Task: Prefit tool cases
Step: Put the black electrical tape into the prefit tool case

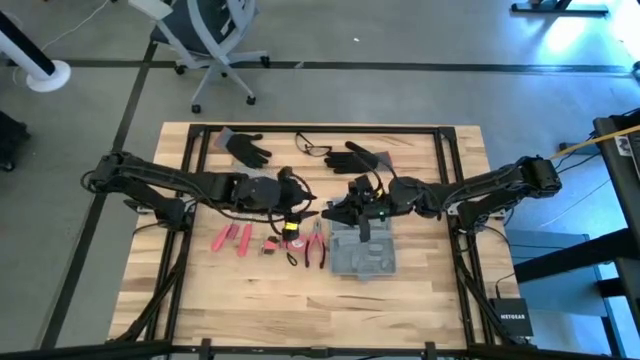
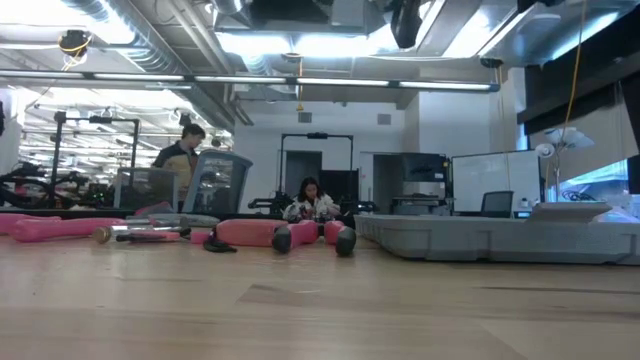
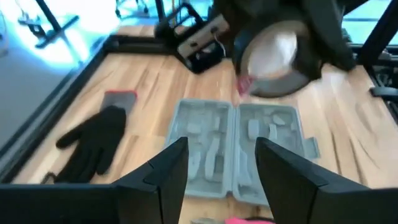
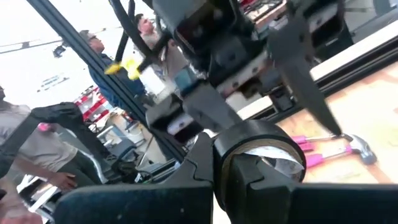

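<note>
The grey-blue tool case [image 1: 362,255] lies open on the table, its moulded slots up; it also shows in the left wrist view [image 3: 236,146] and the low view [image 2: 500,235]. Above its far-left corner my right gripper [image 1: 345,212] is shut on a black roll with a pale inside [image 3: 273,59], held in the air. My left gripper [image 3: 221,180] faces it from the table's left, open, with nothing between its fingers; it stands just left of the roll [image 1: 305,215]. Neither gripper shows in the low view. My right gripper holds the black roll by its wall [image 4: 231,163], which stands between the two shut fingers; one finger [image 4: 249,180] seems to reach into the hollow and the other [image 4: 199,165] lies outside. The fingers come about level from the table's right. The roll hangs clear of the table.
Red-handled tools [image 1: 230,238] and pliers [image 1: 318,245] lie left of the case, a pink-handled hammer [image 4: 339,149] among them. Two black gloves [image 1: 245,148] [image 1: 365,158] and glasses [image 1: 313,148] lie at the far edge. People are in the room beyond the table.
</note>
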Action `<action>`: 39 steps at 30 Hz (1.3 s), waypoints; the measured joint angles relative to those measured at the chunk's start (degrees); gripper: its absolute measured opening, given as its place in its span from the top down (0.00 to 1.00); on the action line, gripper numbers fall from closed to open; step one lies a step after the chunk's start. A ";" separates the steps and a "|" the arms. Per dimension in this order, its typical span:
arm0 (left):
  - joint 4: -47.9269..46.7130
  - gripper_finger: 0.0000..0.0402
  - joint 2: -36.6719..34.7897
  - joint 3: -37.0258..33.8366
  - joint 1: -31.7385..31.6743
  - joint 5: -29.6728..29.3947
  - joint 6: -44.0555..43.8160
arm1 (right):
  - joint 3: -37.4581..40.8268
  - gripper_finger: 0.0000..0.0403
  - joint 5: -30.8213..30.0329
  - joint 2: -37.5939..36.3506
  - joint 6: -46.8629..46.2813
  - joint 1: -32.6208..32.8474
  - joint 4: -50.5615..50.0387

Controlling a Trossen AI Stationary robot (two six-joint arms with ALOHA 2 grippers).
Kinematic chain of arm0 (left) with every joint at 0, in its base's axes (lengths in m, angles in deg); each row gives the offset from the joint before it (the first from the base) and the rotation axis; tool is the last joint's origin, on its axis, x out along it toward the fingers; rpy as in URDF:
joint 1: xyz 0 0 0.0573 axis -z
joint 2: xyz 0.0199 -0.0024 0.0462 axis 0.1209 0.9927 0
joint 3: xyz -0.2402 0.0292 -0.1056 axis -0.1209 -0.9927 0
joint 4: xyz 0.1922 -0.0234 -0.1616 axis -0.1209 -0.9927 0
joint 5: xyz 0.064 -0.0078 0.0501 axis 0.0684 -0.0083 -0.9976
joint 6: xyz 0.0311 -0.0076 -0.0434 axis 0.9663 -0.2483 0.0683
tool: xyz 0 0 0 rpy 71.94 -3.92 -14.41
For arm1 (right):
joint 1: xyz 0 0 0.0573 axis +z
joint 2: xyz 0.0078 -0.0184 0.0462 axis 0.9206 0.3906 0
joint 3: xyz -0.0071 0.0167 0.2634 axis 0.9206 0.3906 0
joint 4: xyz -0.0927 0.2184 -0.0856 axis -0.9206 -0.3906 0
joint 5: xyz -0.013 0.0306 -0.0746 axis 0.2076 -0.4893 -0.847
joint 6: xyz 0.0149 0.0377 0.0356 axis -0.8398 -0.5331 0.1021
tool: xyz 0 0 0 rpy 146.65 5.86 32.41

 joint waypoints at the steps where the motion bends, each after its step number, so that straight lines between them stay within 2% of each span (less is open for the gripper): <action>1: 1.28 0.56 -0.06 0.00 -0.01 -0.03 1.22 | -0.01 0.98 0.09 0.00 0.00 0.08 -0.09; 10: 3.02 0.56 -0.59 0.02 1.87 -0.07 17.83 | 0.02 0.98 0.45 0.54 -1.83 0.06 0.16; 19: 6.67 0.58 -0.31 0.02 2.20 -0.27 27.58 | 0.04 0.98 0.47 0.76 -4.82 0.04 0.51; 31: 6.86 0.58 0.29 0.02 2.24 -0.11 27.28 | 0.04 0.98 0.45 0.76 -5.90 0.06 0.73; 35: 6.94 0.66 1.27 0.02 2.64 0.01 26.69 | 0.04 0.98 -0.01 0.76 -5.88 0.06 0.73; 39: 7.22 0.76 1.73 0.02 2.44 -2.28 25.85 | 0.10 0.98 0.01 0.76 -5.90 0.06 1.03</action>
